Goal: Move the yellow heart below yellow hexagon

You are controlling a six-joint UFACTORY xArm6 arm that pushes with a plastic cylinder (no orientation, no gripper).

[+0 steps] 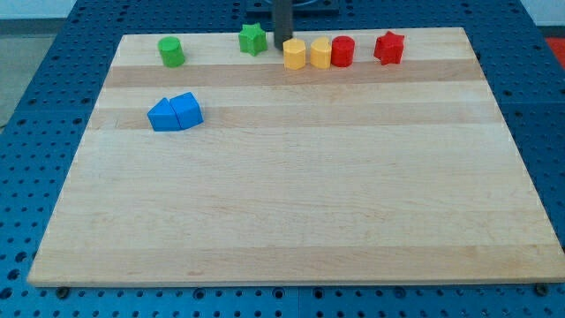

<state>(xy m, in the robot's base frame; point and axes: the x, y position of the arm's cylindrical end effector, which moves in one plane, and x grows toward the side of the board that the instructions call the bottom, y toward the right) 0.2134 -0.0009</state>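
my tip (pixel 282 46) at worktop (pixel 291 194) top edge, between green star (pixel 252 39) and yellow hexagon (pixel 294 54) | yellow heart (pixel 320 53) touching hexagon's right | no jaws fitted | wide bare wood below

The pale wooden table (pixel 291 194) shows lengthwise grain in light and slightly darker bands, and lies on a blue perforated base (pixel 35 106). On it are a green cylinder (pixel 171 51), green star (pixel 252 39), yellow hexagon (pixel 294 54), yellow heart (pixel 320 53), red cylinder (pixel 342 51), red star (pixel 388 48) and two blue blocks (pixel 176 113). My tip (pixel 282 46) is dark grey.
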